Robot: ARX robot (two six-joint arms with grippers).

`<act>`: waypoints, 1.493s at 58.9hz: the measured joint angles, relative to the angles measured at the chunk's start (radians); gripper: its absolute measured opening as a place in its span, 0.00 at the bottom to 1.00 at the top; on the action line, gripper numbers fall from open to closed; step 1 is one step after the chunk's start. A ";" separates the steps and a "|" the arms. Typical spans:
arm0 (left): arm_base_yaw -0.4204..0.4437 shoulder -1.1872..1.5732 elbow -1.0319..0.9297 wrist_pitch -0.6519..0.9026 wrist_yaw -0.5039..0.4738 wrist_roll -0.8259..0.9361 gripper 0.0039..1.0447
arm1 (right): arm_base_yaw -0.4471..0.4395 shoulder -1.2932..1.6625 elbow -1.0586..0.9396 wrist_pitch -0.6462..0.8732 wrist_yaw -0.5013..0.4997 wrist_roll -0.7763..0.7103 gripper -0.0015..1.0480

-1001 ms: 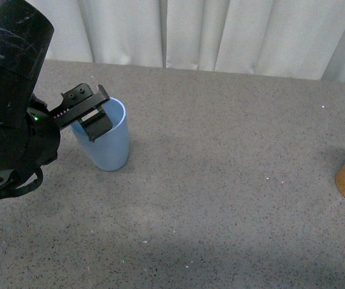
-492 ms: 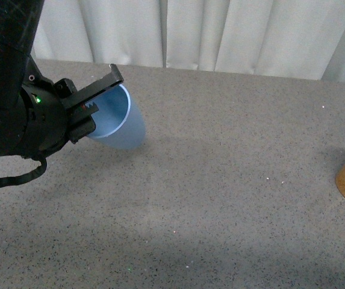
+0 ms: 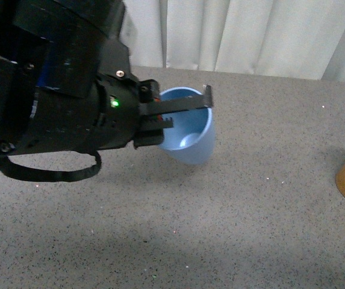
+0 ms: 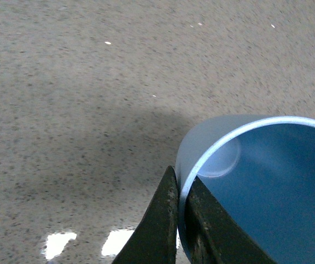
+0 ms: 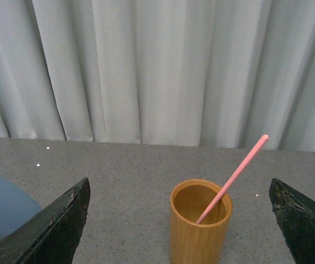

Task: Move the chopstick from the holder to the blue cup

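— Two arms here; which one has the cup?

— The left. Its bulky black arm reaches in from the left side of the front view. The left hand (image 4: 181, 180) is clamped on the rim of the blue cup (image 3: 191, 144), with one finger inside the wall and the other outside.

— Is the cup upright?

— No, it is tilted, with its mouth turned back toward the robot so the paler inside and the rounded bottom show. I cannot tell whether its base touches the grey surface (image 3: 268, 229).

— And the other arm?

— The right hand (image 5: 179, 187) is spread wide and holds nothing, its two dark fingers at the far edges of its wrist view. It faces the holder (image 5: 198, 239), which stands upright on the surface in front of the white curtain (image 5: 146, 66), apart from both fingers.

— Where is the chopstick?

— The chopstick (image 5: 235, 177) leans inside the holder. Its lower end is down in the vessel and its upper part slants out well past the rim. In the front view only an edge of the holder shows, far to the right and well apart from the cup.
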 joint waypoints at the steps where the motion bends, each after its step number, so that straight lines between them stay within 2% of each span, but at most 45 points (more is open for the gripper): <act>1: -0.009 0.004 0.006 -0.003 0.000 0.008 0.03 | 0.000 0.000 0.000 0.000 0.000 0.000 0.91; 14: -0.077 0.059 0.039 -0.027 -0.004 0.036 0.03 | 0.000 0.000 0.000 0.000 0.000 0.000 0.91; 34: -0.091 0.085 0.045 -0.063 -0.023 0.039 0.04 | 0.000 0.000 0.000 0.000 0.000 0.000 0.91; 41: -0.092 0.085 0.047 -0.064 -0.023 0.040 0.29 | 0.000 0.000 0.000 0.000 0.000 0.000 0.91; 59: -0.087 0.082 0.060 -0.069 -0.035 0.033 0.72 | 0.000 0.000 0.000 0.000 0.000 0.000 0.91; 68: -0.056 0.044 0.060 -0.069 -0.063 -0.018 0.96 | 0.000 0.000 0.000 0.000 0.000 0.000 0.91; 76: -0.004 -0.029 0.038 -0.049 -0.092 -0.089 0.94 | 0.000 0.000 0.000 0.000 0.000 0.000 0.91; 78: 0.004 -0.034 -0.001 0.058 -0.171 -0.040 0.90 | 0.000 0.000 0.000 0.000 0.000 0.000 0.91; 81: 0.037 -0.048 -0.103 0.328 -0.279 0.058 0.82 | 0.000 0.000 0.000 0.000 0.000 0.000 0.91; 85: 0.098 -0.103 -0.254 0.597 -0.262 0.202 0.71 | 0.000 0.000 0.000 0.000 0.000 0.000 0.91; 88: 0.153 -0.165 -0.347 0.724 -0.225 0.287 0.64 | 0.000 0.000 0.000 0.000 0.001 0.000 0.91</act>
